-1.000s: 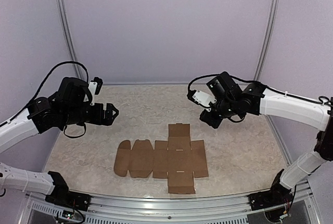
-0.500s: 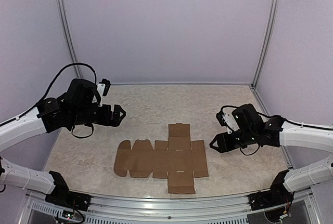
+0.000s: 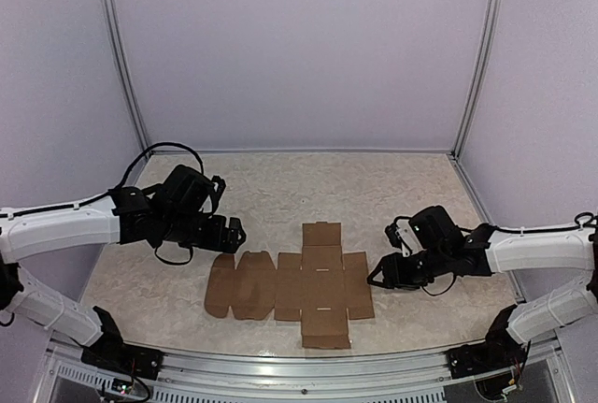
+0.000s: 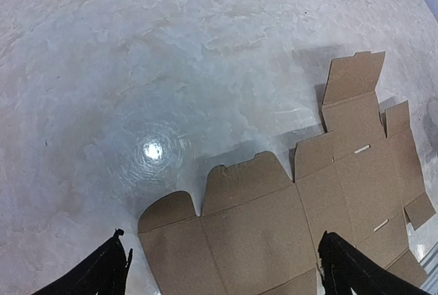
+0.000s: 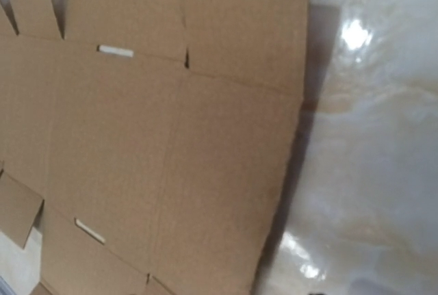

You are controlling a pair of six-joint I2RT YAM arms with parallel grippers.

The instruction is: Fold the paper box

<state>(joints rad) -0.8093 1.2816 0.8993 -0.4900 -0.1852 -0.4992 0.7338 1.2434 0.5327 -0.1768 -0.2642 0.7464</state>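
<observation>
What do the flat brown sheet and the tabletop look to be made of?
The paper box: brown cardboard, matte; fine grain, cut slots and creased fold lines show. The table: pale marbled surface, glossy, perhaps stone or laminate; it reflects lamp glare.

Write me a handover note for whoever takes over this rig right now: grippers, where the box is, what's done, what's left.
Left gripper: open, empty, above the table just behind the sheet's left end.
Right gripper: low beside the sheet's right edge, holding nothing; part open.
Paper box: a flat, unfolded cardboard sheet lying near the front of the table, between the two arms.
Done: no fold made; several flaps tilt up a little at their creases.
Left: all of the folding.
</observation>
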